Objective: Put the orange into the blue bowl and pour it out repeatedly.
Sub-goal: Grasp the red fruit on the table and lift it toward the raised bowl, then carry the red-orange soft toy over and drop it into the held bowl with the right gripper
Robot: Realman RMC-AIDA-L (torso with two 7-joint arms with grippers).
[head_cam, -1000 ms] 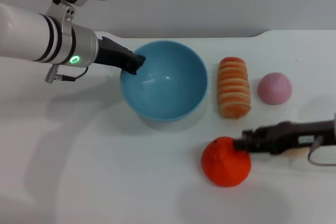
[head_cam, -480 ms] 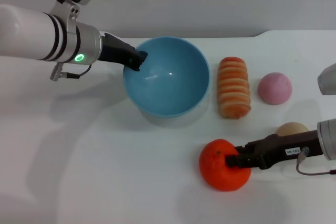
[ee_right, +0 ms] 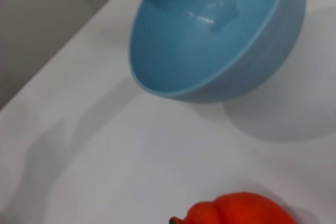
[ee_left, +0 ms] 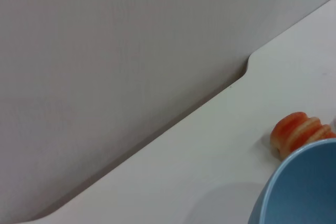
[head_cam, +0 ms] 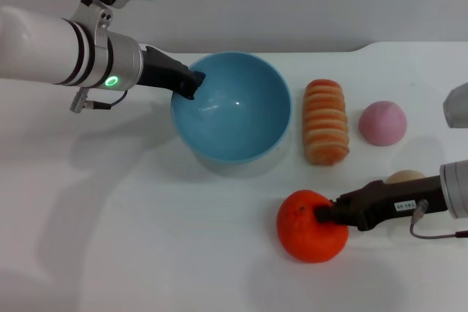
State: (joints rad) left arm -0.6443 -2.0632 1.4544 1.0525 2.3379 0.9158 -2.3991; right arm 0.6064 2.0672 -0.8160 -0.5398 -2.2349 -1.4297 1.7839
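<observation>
The orange (head_cam: 303,233) lies on the white table near the front right, also low in the right wrist view as the orange (ee_right: 239,212). My right gripper (head_cam: 326,214) reaches in from the right and is closing on its top right side. The blue bowl (head_cam: 241,118) is empty, tilted and held a little above the table, casting a shadow below it; the right wrist view shows the blue bowl (ee_right: 220,45) from the front. My left gripper (head_cam: 189,84) is shut on the bowl's left rim, one finger inside. The left wrist view shows the bowl's rim (ee_left: 294,190) and the striped loaf.
A striped orange-and-cream loaf (head_cam: 326,120) lies right of the bowl, a pink bun (head_cam: 382,123) beyond it. A tan bun (head_cam: 406,177) is half hidden behind my right arm. The table's back edge (head_cam: 351,47) runs along the grey wall.
My right gripper moved from beside the orange onto it and is closing, nudging the orange slightly left. The left gripper held the bowl nearly still.
</observation>
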